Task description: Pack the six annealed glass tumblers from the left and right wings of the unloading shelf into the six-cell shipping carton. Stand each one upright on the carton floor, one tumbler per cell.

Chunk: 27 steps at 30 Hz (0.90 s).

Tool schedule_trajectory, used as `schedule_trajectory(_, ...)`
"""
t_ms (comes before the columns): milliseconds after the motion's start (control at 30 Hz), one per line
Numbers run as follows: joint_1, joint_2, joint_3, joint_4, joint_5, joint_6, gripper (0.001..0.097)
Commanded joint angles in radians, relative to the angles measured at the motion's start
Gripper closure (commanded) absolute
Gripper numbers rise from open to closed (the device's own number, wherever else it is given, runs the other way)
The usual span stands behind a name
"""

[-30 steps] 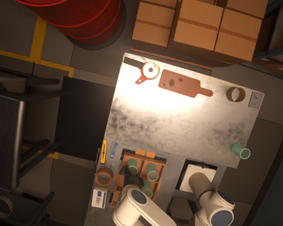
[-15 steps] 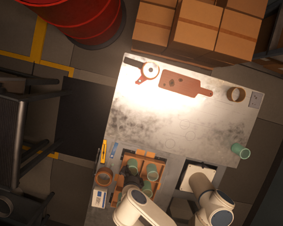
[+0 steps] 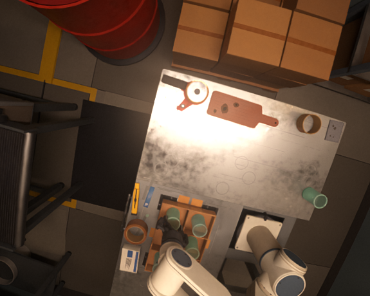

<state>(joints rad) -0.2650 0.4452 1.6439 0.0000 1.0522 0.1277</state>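
A green tumbler [image 3: 173, 217] stands in a cell of the orange six-cell carton [image 3: 183, 230], right beside my gripper [image 3: 163, 224]. The gripper is open and holds nothing. A second tumbler [image 3: 199, 225] stands in the neighbouring cell, and a third [image 3: 192, 247] sits in a cell closer to the arm. Another green shape [image 3: 155, 258] shows at the carton's near edge, mostly hidden by the arm. One tumbler [image 3: 315, 197] stands alone at the right edge of the shelf top.
Stacked cardboard boxes [image 3: 260, 35] stand behind the shelf. An orange cutting board [image 3: 239, 109], a tape dispenser [image 3: 193, 93] and a brown ring [image 3: 308, 123] lie on its far side. A tape roll [image 3: 136, 231] and a small white box [image 3: 130, 258] sit left of the carton.
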Motion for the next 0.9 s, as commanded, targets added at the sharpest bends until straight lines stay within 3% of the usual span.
schedule_trajectory(0, 0.000, -0.001, -0.001, 0.000, 0.000, 0.000, 0.0221)
schedule_trajectory(433, 0.000, -0.004, -0.004, 0.000, 0.006, 0.000, 0.0221)
schedule_trajectory(867, 0.000, -0.044, -0.047, 0.000, 0.089, 0.000, 0.0221)
